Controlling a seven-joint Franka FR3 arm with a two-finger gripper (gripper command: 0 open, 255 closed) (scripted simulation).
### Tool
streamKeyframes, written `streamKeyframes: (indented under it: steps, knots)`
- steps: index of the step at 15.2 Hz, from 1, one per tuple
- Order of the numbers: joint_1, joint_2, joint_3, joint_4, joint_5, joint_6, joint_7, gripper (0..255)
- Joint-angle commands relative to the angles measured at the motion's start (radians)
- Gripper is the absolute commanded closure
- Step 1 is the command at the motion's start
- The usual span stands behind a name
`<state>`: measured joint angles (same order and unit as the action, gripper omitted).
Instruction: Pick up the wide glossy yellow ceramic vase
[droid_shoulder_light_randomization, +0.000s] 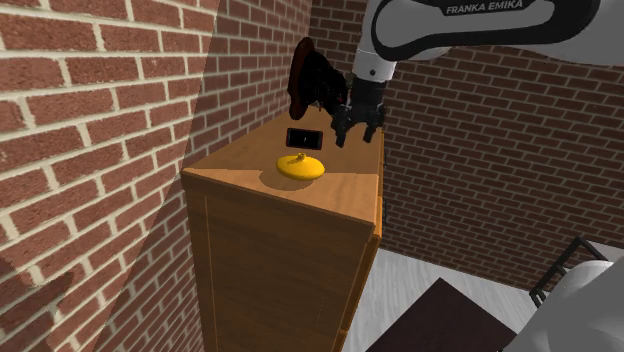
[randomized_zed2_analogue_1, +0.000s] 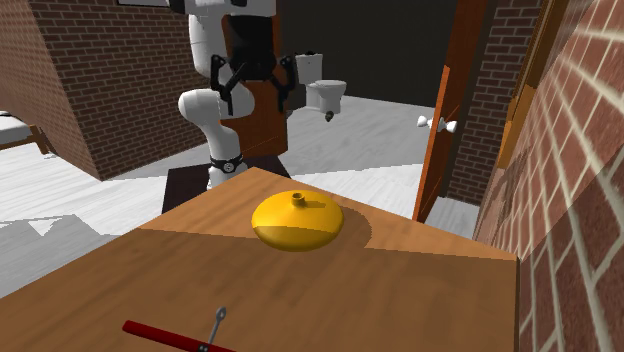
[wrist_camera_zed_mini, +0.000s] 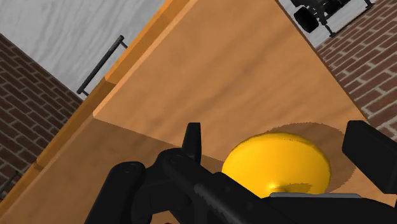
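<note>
Shoulder view: shows a wide, squat, glossy yellow vase (droid_shoulder_light_randomization: 299, 168) upright on the top of a tall light wooden desk (droid_shoulder_light_randomization: 345, 195) beside a red brick wall (droid_shoulder_light_randomization: 90, 110), with the all-black two-finger tool (droid_shoulder_light_randomization: 357, 135) hanging in the air near the vase, apart from it. From the wrist view, looks down with fingers (wrist_camera_zed_mini: 193, 140) spread wide, the vase below and between them, untouched. In the second exterior view, finds a red-handled rod with a thin metal tip (randomized_zed2_analogue_1: 170, 335) lying on the desk, well apart from the vase.
</note>
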<state>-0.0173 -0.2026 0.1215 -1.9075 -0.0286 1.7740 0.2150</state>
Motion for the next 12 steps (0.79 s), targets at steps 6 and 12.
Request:
streamKeyframes:
  steps: [6, 12]
  knots:
    - [0.006, 0.295, 0.014, 0.277, -0.019, 0.004, 0.049, 0]
    - [0.029, 0.577, 0.015, 0.614, -0.039, -0.063, 0.083, 0]
